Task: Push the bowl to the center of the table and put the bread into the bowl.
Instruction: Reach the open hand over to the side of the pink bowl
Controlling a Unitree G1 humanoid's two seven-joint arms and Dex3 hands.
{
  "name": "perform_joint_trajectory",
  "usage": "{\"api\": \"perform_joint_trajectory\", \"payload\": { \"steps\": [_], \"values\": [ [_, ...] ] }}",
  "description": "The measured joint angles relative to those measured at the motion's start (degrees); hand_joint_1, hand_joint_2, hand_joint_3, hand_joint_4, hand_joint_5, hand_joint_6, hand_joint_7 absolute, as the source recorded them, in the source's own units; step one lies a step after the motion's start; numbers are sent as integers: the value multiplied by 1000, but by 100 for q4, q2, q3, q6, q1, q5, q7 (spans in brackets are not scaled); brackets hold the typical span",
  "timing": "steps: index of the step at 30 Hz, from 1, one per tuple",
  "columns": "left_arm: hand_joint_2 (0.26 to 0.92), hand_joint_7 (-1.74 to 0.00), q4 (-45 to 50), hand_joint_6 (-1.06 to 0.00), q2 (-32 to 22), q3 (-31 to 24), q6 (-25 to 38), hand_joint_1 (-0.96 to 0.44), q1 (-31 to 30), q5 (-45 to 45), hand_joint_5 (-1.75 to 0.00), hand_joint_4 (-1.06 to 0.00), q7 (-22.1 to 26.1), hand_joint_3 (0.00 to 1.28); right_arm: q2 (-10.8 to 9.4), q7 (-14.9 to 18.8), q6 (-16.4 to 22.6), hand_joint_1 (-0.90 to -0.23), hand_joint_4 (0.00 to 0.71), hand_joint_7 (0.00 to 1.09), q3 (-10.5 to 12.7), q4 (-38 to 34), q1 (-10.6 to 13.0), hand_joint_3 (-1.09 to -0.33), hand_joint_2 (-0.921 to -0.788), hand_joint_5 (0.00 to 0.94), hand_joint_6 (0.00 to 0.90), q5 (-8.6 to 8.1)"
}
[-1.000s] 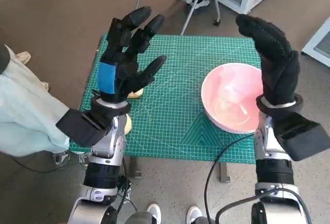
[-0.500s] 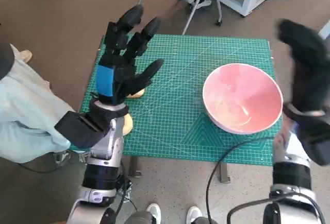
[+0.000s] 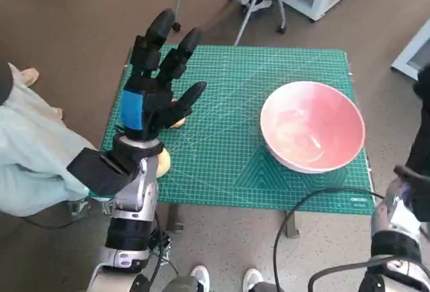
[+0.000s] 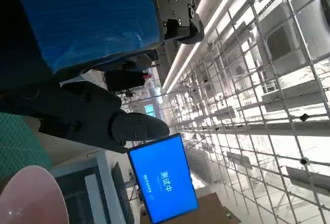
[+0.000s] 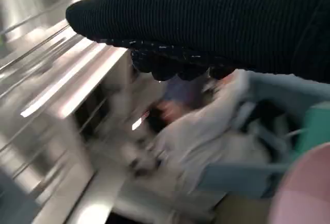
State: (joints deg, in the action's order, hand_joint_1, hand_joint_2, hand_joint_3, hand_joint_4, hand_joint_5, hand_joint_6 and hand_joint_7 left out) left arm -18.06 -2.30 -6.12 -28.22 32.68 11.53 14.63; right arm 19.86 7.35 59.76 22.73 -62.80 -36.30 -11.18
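Neither step is judged done: the bowl [image 3: 313, 126] sits near the table's [image 3: 222, 171] right edge, not centred, w/ nothing in it; the bread [image 3: 176, 121] lies by the left edge, partly hidden under the left hand [image 3: 156, 84], which is raised w/ fingers spread, nothing held. The right hand [image 5: 216, 23] is blurred, grip can't be told

Left hand [image 3: 156, 84] held up with black fingers [image 3: 163, 25] spread wide and nothing held, right hand [image 5: 216, 26] seen only as a dark, blurred glove
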Motion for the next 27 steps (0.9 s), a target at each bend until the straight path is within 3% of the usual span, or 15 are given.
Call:
{"api": "perform_joint_trajectory", "payload": {
  "steps": [5,9,14,20,27],
  "values": [
    [921,-297,-5,-169,-6,-25,2,-366,-2,0,-8,-440,1,230,-143,-12,-400,-454,262,540,61,-464,2,-836,-921,3,79,-38],
    [921,-289,-5,-174,-19,-55,20,-371,-3,0,-11,-448,1,230,-331,-86,-825,-445,286,501,101,-724,-4,-825,-921,12,133,-45],
    [921,-282,-5,-174,-42,-85,54,-372,-5,1,-11,-452,16,228,-600,-323,-1199,-440,305,503,132,-871,-90,-823,-921,18,166,-45],
    [921,-276,-3,-175,-91,-108,126,-372,-17,12,-9,-450,72,226,-898,-472,-1572,-451,303,560,206,-1003,-354,-831,-921,7,165,-61],
    [921,-268,35,-180,-173,-137,180,-382,-77,55,-8,-451,138,225,-1072,-590,-2059,-465,300,585,244,-1152,-705,-823,-921,2,148,-91]
  ]
}}
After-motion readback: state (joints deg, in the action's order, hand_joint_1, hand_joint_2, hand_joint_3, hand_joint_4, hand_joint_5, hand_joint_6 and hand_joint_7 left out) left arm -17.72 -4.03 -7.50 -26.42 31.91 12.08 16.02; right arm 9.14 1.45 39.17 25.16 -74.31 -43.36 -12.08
